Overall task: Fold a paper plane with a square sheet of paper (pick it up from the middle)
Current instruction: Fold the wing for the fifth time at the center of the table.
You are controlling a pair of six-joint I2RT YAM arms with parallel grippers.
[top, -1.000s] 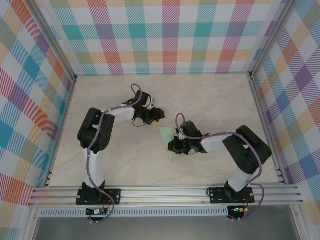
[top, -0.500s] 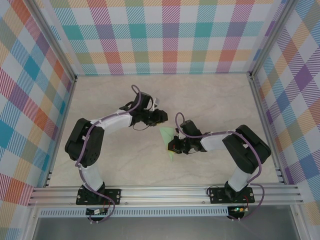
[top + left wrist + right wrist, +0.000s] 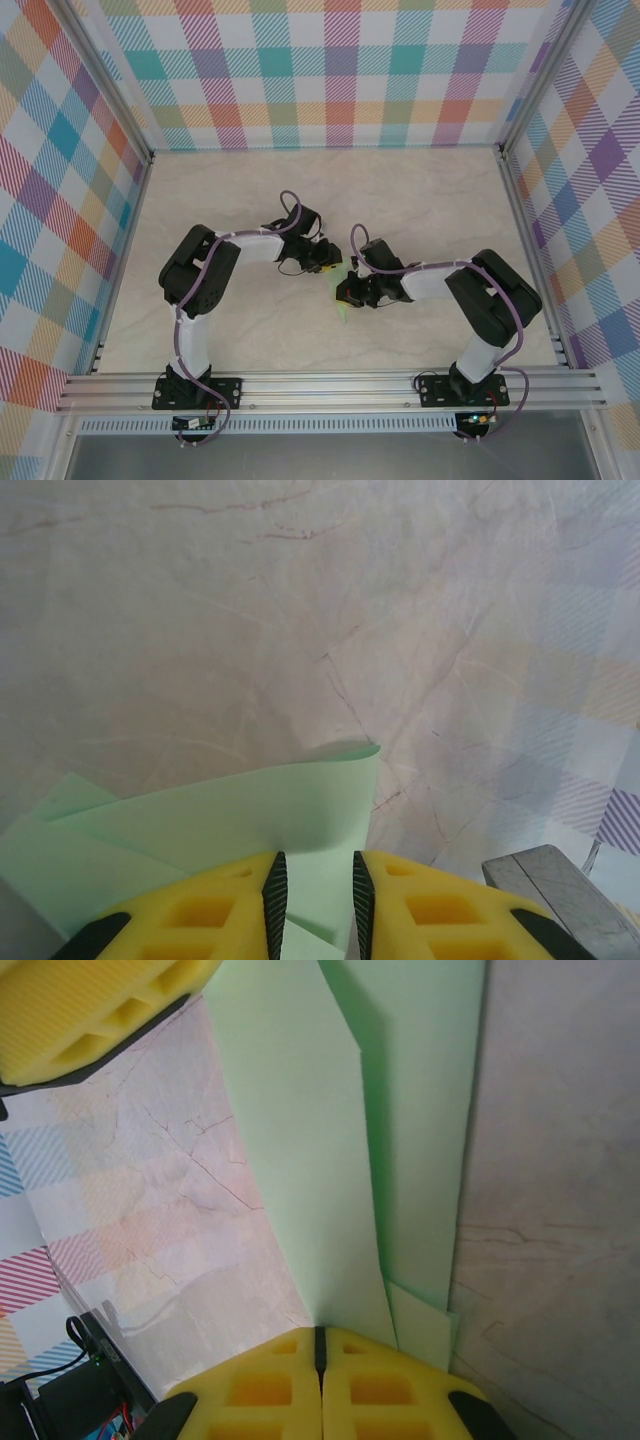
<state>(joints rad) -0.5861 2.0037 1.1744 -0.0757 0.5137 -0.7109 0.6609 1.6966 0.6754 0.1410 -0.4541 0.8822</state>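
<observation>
Two arms meet near the middle of the marbled counter (image 3: pixel 420 200), where the square sheet of paper (image 3: pixel 343 303), creased into a narrow shape, lies with its long axis running roughly from near edge to far edge. From the right-edge side, the right gripper (image 3: pixel 320 1335) is pinched tight on a raised flap. The left gripper (image 3: pixel 312 865), at the far end, straddles that flap's free edge with its jaws slightly apart, seemingly poised to squeeze.

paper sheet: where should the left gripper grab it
Grip the square sheet of paper by the free edge of its lifted top flap, coming from the end opposite the right gripper, which is shut on the other end. That flap curls up off the table, so the left gripper can straddle it.
</observation>
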